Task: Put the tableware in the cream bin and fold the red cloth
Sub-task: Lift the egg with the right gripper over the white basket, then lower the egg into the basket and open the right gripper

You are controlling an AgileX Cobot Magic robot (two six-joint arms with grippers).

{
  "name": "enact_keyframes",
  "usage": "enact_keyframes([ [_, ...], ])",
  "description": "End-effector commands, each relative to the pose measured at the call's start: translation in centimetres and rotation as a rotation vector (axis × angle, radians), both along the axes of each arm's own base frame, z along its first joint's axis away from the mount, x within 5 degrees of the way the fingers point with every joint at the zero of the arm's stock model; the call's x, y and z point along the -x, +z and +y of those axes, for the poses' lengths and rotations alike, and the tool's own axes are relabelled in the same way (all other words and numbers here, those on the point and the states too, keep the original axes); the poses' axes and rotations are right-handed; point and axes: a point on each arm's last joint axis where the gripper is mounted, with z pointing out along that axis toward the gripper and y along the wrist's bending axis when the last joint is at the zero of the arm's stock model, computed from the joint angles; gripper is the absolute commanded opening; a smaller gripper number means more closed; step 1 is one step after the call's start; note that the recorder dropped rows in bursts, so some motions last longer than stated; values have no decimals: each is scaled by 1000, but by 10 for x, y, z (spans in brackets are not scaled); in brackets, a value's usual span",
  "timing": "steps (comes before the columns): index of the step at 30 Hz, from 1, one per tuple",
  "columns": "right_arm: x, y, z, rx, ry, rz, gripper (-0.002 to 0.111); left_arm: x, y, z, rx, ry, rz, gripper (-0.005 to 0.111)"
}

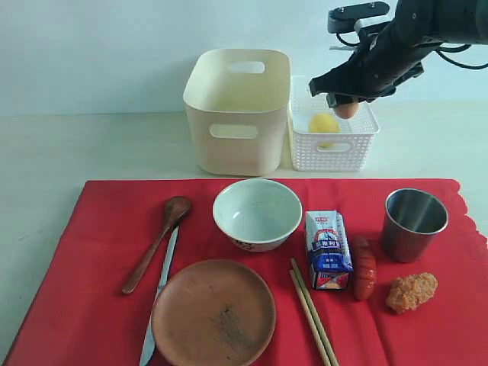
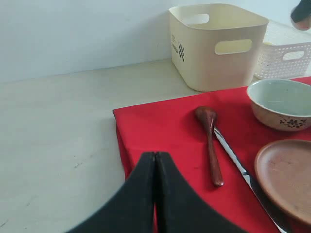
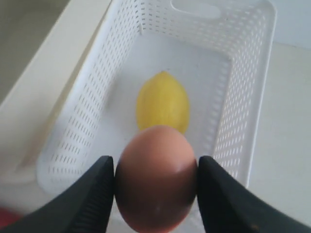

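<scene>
- Right gripper (image 3: pixel 156 191) clamps a brown egg (image 1: pixel 347 110) between its fingers, above the white perforated basket (image 1: pixel 335 156); a lemon (image 1: pixel 323 123) lies inside the basket.
- Left gripper (image 2: pixel 155 194): jaws pressed together, holding nothing, over an edge of the red cloth (image 1: pixel 91 229).
- Cream bin (image 1: pixel 236 145) stands just beside the basket, behind the cloth.
- Cloth lies spread flat and carries all the tableware: bowl (image 1: pixel 257 213), brown plate (image 1: pixel 213 313), wooden spoon (image 1: pixel 156 244), knife (image 1: pixel 162 297) between spoon and plate, chopsticks (image 1: pixel 313 313), steel cup (image 1: pixel 414 225).
</scene>
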Motion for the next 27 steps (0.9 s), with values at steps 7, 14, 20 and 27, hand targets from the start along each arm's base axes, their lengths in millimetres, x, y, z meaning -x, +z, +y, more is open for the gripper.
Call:
enact_keyframes([
  [7, -38, -19, 6, 5, 59, -7, 0, 0, 0, 0, 4, 5, -9, 0],
  [14, -40, -37, 11, 8, 135, 76, 0, 0, 0, 0, 2, 4, -10, 0],
  [20, -41, -47, 12, 22, 153, 93, 0, 0, 0, 0, 2, 4, -10, 0],
  [27, -42, -65, 13, 28, 155, 125, 0, 0, 0, 0, 4, 5, -9, 0],
])
